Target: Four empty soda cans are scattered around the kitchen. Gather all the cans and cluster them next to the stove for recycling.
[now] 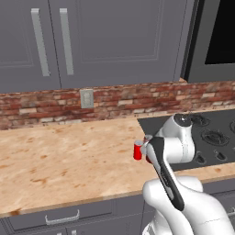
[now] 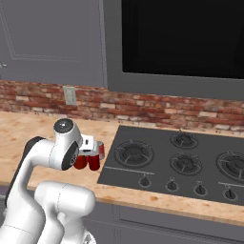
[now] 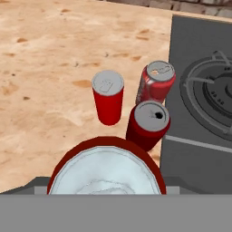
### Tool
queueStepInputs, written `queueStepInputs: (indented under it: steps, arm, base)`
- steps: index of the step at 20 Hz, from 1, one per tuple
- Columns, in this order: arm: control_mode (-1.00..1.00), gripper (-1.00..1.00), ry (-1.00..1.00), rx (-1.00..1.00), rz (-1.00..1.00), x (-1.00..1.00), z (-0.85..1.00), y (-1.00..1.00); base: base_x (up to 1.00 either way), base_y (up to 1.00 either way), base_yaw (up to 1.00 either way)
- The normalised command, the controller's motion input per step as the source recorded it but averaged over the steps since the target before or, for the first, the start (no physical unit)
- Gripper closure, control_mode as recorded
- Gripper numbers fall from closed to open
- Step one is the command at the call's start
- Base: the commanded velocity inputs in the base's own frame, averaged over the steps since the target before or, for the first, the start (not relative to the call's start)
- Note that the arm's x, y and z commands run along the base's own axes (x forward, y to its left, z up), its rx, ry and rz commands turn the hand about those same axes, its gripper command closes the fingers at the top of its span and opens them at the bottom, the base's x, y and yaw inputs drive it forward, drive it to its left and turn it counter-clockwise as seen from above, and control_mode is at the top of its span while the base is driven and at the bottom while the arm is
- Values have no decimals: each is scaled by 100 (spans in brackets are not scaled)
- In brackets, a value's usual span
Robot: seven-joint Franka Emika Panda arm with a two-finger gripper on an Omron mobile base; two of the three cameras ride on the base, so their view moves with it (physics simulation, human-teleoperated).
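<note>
Closest to the hand camera, one can [image 3: 106, 170] sits right under the gripper [image 2: 88, 145], jaws around it. Three more cans [image 3: 108, 96] stand upright on the counter [image 1: 59, 156] beside the stove [image 2: 181, 157].

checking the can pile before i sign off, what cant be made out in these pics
- End effector, hand view: fingertips hidden behind the nearest can; grip unclear.
- Can cluster, right base view: partly blocked by the arm; count unclear.
- Stove, left base view: cut off by the right edge.
- Can labels, both base views: too small.
</note>
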Motion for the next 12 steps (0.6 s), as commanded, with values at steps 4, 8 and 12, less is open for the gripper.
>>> queueStepInputs:
  steps: [4,8,12]
  arm:
    - [-100,100,0,-2,0,16,-45,3]
    - [-100,100,0,-1,0,15,-39,11]
    - [-100,100,0,0,-3,7,-32,16]
  base:
    - [0,0,0]
    - [0,0,0]
    - [0,0,0]
